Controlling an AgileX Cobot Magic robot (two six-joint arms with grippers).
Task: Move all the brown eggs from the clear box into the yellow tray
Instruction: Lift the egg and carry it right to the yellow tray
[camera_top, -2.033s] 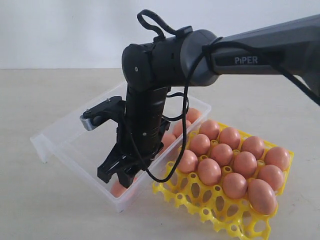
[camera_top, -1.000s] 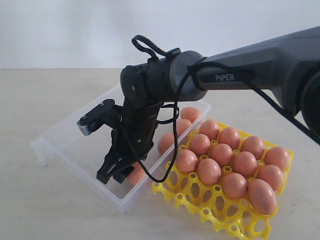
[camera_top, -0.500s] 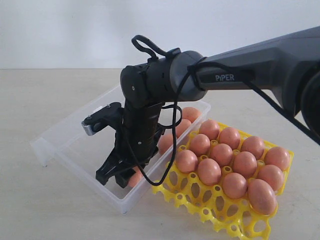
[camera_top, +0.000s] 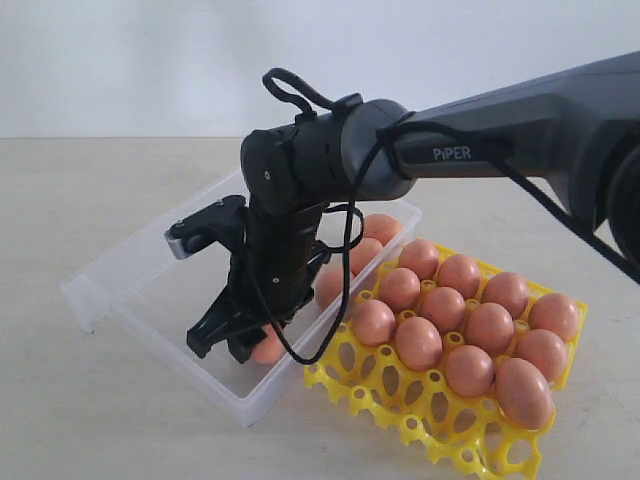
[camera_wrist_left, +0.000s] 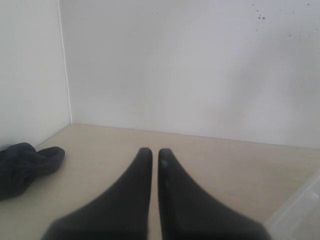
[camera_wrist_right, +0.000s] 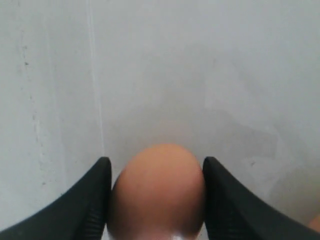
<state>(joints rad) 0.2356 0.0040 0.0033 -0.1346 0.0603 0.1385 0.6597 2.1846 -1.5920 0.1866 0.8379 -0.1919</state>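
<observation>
The jaws of the right gripper (camera_top: 220, 350) seem clamped on one brown egg (camera_wrist_right: 157, 190) inside the clear box (camera_top: 130, 275), at nine o'clock from the yellow tray (camera_top: 400, 420), while those of the left gripper (camera_wrist_left: 151, 152) sit clenched, empty.

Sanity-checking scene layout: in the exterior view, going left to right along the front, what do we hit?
clear box, left end → right gripper down inside the box → brown egg at that gripper → yellow tray, its far cups filled with eggs
</observation>
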